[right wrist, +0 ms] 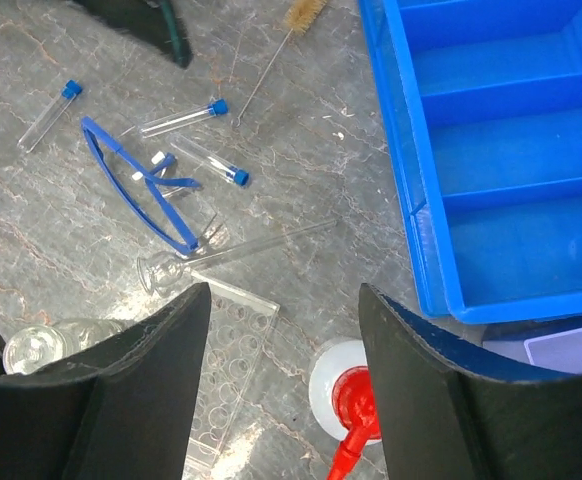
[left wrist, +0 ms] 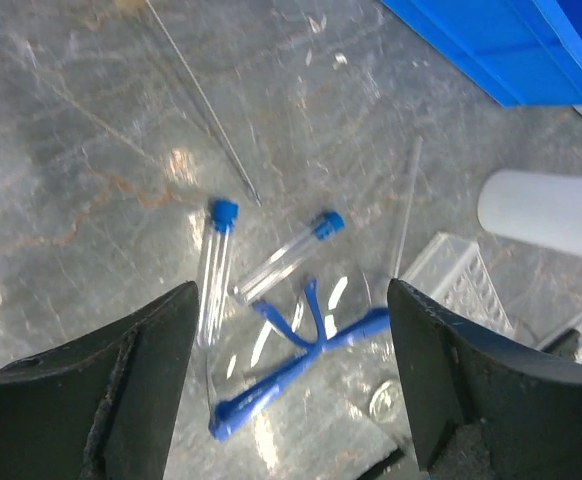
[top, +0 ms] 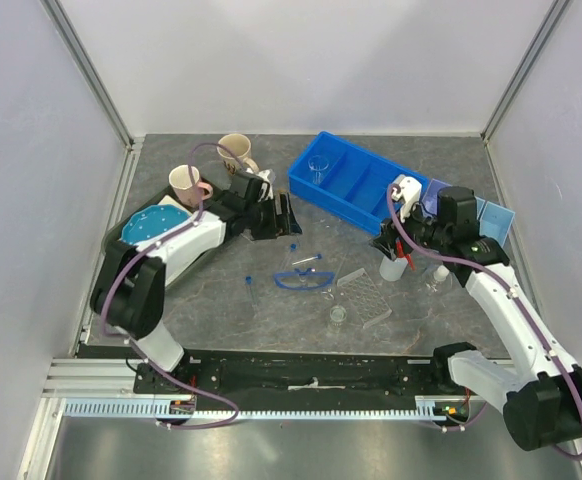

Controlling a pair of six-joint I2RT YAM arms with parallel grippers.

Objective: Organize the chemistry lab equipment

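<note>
R end effector point(right wrist: 283, 340) wide open, empty. Squeeze bottle point(right wrist: 333, 372) stands on table point(right wrist: 311, 170) just below it, btwn the fingers, untouched. Blue bin point(right wrist: 399, 160) beside it. L end effector point(left wrist: 291, 340) wide too, empty; blue-capped tubes point(left wrist: 214, 270) + goggles point(left wrist: 306, 358) ahead of it. Step prob bottle pick approach. Next: descend, centre on body.

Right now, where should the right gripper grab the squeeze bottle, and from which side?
Grip the bottle around its white body, under the red nozzle. It stands upright with the nozzle jutting off the top, so I'd come level from the side rather than straight down. The right gripper is open near it.
</note>
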